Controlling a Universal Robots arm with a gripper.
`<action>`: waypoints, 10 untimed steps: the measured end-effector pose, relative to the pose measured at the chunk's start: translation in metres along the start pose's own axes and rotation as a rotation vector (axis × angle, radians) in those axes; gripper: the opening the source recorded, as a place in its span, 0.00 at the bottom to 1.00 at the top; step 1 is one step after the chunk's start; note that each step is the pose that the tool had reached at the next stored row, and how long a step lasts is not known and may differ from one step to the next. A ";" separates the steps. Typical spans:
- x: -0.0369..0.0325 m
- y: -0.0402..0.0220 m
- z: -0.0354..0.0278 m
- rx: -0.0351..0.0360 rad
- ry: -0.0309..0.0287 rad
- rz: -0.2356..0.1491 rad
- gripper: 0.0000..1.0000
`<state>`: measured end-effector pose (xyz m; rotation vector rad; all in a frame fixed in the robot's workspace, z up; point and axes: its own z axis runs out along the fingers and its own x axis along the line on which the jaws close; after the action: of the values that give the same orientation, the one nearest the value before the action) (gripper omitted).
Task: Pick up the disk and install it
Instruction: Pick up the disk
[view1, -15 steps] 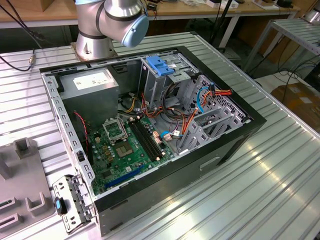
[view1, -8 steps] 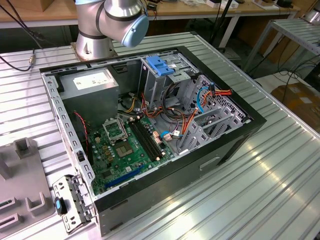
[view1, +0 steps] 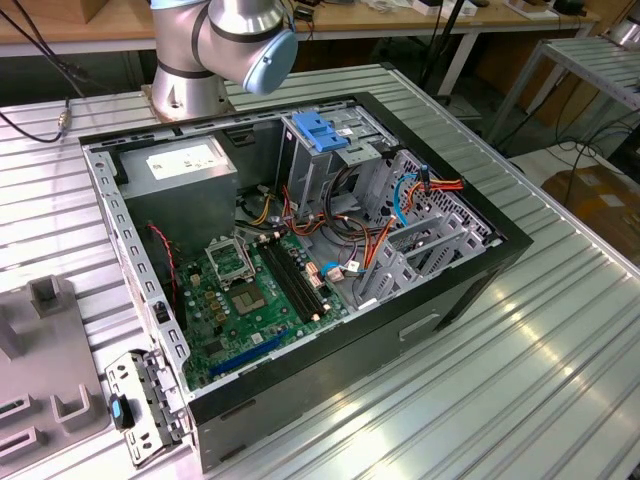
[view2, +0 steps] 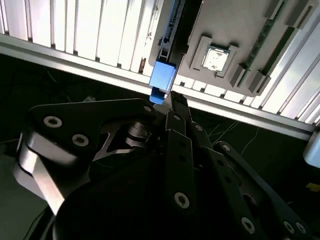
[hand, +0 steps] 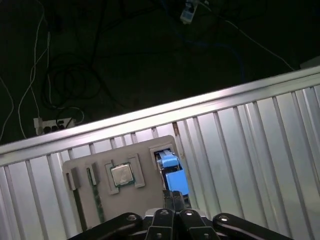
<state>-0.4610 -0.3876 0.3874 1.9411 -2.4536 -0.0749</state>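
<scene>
We judge the disk (hand: 172, 175) to be dense and heavy for its bulk, stiff through the body, and easily hurt by a knock or a drop. Its plastic edge probably flexes and would be a poor thing to carry the weight by. The flat metal faces are likely smooth, so a grip should go square across the thickness at the exposed end, seated well down and not just on the blue rim.

Little of the disk shows. In the first wrist view we see a narrow blue strip just right of centre in the lower half of the frame, with a paler blue piece at its far end. It stands on edge in a slot of a grey tray (hand: 145, 150), beside a square chip (hand: 121, 174) set in its own recess. We cannot see its silver body or label. The tray lies on the ribbed worktop (hand: 250, 140), near the worktop's edge.

The hand (hand: 176, 198) sits at the bottom centre of that frame, its tips pressed together with no gap we can make out, right at the near end of the blue strip. We cannot tell whether they touch it.

In the exterior view the open case (view1: 350, 370) fills the middle of the frame, with the cage (view1: 320, 150) at upper centre.
</scene>
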 end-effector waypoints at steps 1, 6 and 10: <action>-0.0001 -0.0001 0.0002 -0.0002 0.0011 -0.022 0.11; -0.0031 0.0004 0.0046 0.0065 0.0025 -0.063 0.11; -0.0033 0.0003 0.0084 0.0089 0.0046 -0.120 0.24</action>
<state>-0.4609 -0.3840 0.3791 2.0885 -2.3363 -0.0605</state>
